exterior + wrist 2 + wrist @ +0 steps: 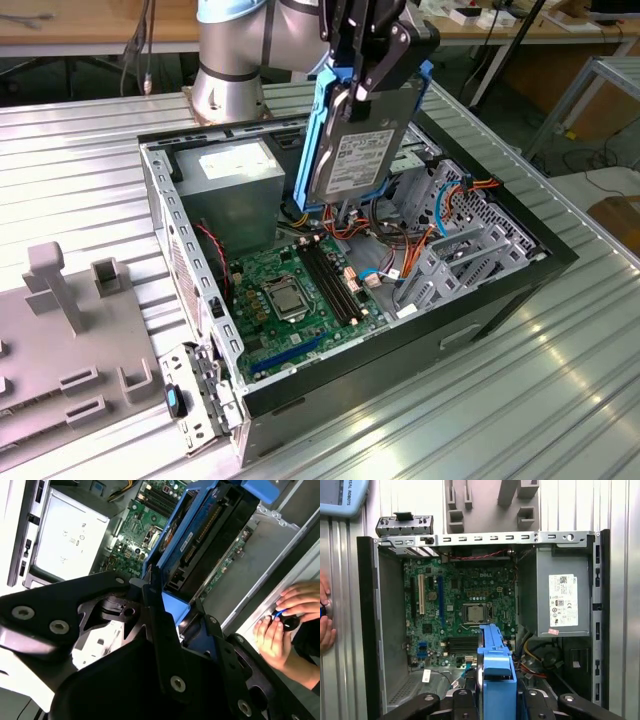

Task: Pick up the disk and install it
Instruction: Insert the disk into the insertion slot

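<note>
The disk (362, 150) hangs on edge above the open computer case (400, 350), its labelled face toward the exterior view's right and blue rails along its sides. My gripper (366, 85) is shut on its upper end, with the arm's base behind it. In both wrist views the disk's blue rail (200, 527) (496, 667) runs out from between the black fingers (165, 645), over the green motherboard (455, 605). The disk's lower end is above the cables near the middle of the case, and I cannot tell whether it touches anything.
Inside the case are a grey power supply box (235, 175) (562, 605) and a silver drive cage (450, 255) with a blue cable by it. A person's hands (285, 625) (325, 625) rest at the case's edge. A grey fixture block (70, 340) lies beside the case.
</note>
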Available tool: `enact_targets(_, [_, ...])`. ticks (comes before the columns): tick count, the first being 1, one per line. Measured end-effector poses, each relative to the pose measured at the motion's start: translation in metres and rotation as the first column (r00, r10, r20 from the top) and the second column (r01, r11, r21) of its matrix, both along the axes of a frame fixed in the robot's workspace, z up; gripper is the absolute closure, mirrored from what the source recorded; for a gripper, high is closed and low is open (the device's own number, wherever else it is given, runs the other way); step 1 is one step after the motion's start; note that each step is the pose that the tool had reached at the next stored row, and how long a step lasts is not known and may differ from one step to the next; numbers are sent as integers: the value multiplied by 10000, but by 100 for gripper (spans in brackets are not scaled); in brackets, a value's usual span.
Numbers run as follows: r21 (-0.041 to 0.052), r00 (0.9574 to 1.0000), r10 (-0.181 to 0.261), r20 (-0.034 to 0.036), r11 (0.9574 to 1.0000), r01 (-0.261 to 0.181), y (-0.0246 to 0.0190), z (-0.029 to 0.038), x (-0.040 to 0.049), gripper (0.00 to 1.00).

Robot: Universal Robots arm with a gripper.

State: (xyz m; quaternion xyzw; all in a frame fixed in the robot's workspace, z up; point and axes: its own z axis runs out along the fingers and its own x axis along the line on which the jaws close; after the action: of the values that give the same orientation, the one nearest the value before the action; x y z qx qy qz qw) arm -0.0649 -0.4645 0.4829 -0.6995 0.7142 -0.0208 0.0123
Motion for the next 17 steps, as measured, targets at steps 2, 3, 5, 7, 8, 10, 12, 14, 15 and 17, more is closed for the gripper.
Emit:
enact_targets(2, [-1, 10000, 0, -28, 10000, 0, -8, 45, 13, 63])
enact_targets(3, [-8, 10000, -1, -35, 10000, 1, -13, 69, 20, 63])
enact_targets(5, [-17, 10000, -1, -38, 10000, 1, -21, 79, 36, 63])
enact_targets(7, [-25, 10000, -1, -38, 10000, 1, -21, 78, 53, 63])
enact_targets(8, [-26, 10000, -1, -37, 10000, 1, -21, 78, 64, 63])
enact_targets(10, [-26, 10000, -1, -35, 10000, 1, -21, 77, 100, 63])
enact_targets(12, [-27, 10000, 7, -33, 10000, -7, -21, 72, 162, 63])
enact_targets(14, [-26, 10000, 12, -32, 10000, -12, -24, 64, 205, 63])
enact_targets(15, [-27, 10000, 11, -33, 10000, -11, -31, 64, 216, 63])
enact_targets(17, [-27, 10000, 11, -33, 10000, -11, -59, 63, 228, 63])
